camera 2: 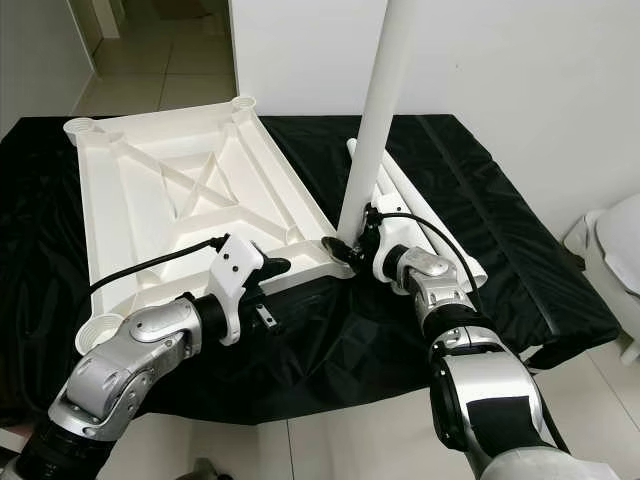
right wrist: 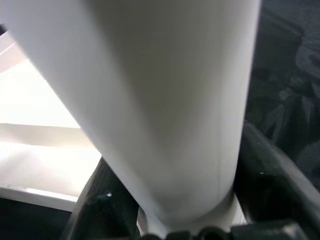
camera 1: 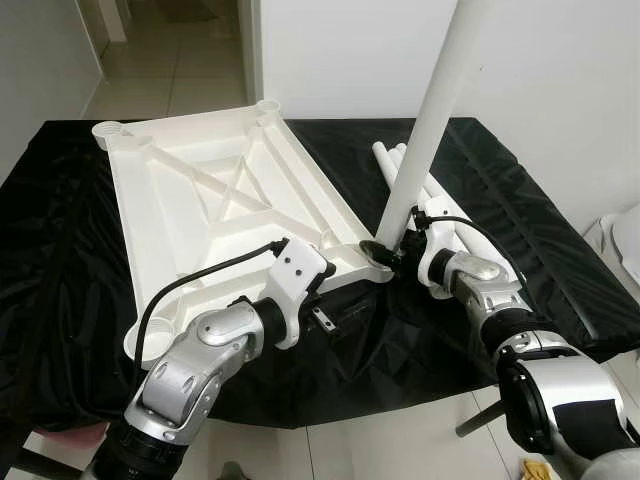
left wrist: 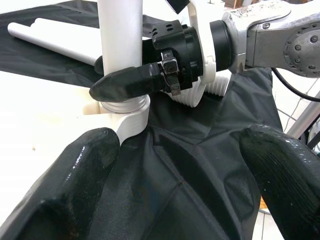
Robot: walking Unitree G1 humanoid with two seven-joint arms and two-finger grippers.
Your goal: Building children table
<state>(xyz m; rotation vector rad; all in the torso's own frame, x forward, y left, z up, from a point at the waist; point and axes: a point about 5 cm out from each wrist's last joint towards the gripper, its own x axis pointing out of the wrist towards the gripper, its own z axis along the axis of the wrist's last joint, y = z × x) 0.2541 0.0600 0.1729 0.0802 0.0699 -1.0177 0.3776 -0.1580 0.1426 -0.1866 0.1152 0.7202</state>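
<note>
A white plastic tabletop point(camera 1: 210, 200) lies upside down on the black cloth point(camera 1: 60, 260), with round sockets at its corners. A white table leg point(camera 1: 430, 120) stands almost upright in the near right corner socket point(left wrist: 127, 112). My right gripper point(right wrist: 185, 200) is shut on the leg just above the socket, one finger point(left wrist: 130, 82) on each side. My left gripper point(left wrist: 185, 165) is open, low over the cloth at the tabletop's near edge, pointing at that socket with nothing between its fingers point(left wrist: 75, 175). Spare white legs point(camera 1: 440, 190) lie behind the standing leg.
The cloth-covered table ends close in front of me, with tiled floor point(camera 1: 400, 450) below. A white rounded object point(camera 1: 625, 240) stands at the right. A white wall runs behind, and a doorway point(camera 1: 170, 60) opens at the back left.
</note>
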